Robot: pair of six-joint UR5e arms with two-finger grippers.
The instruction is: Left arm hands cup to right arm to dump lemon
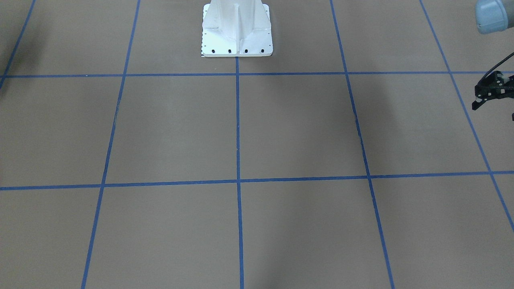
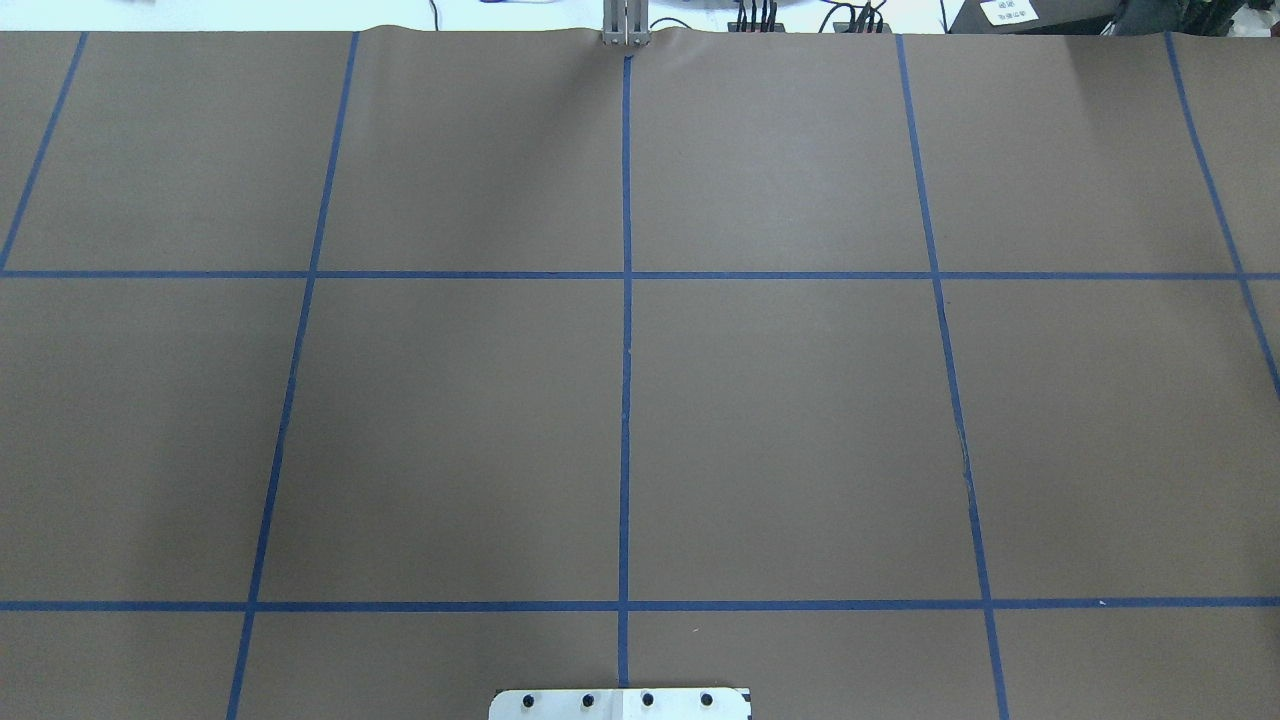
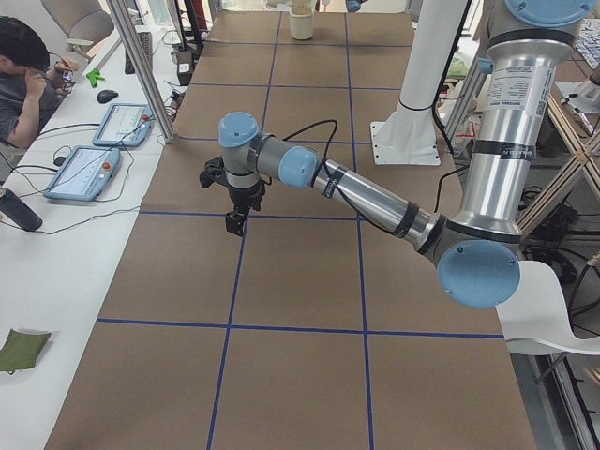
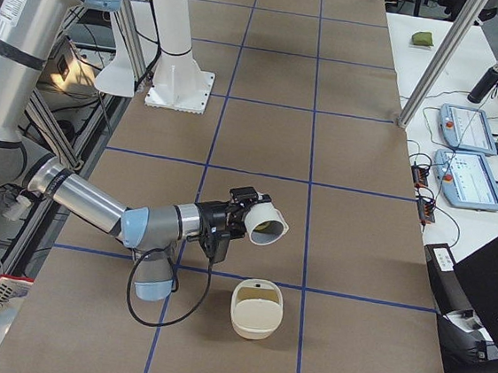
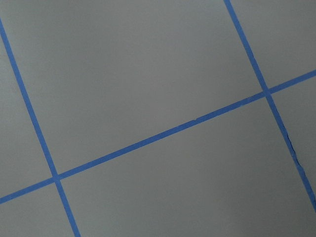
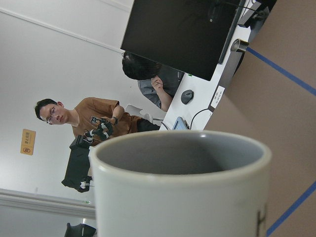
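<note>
Cup is held tipped in right jaws, left jaws empty, though how open I cannot tell; cream tub sits below-ahead, so slip or overshoot could miss it.

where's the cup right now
In the exterior right view the cup is tipped on its side at the tip of the near right arm. It sits just up-view of the cream container that stands on the table.

Overhead and front-facing cameras are looking steeply down from opposite sides, sharing the pedestal, at six and twelve o'clock respectively.
</note>
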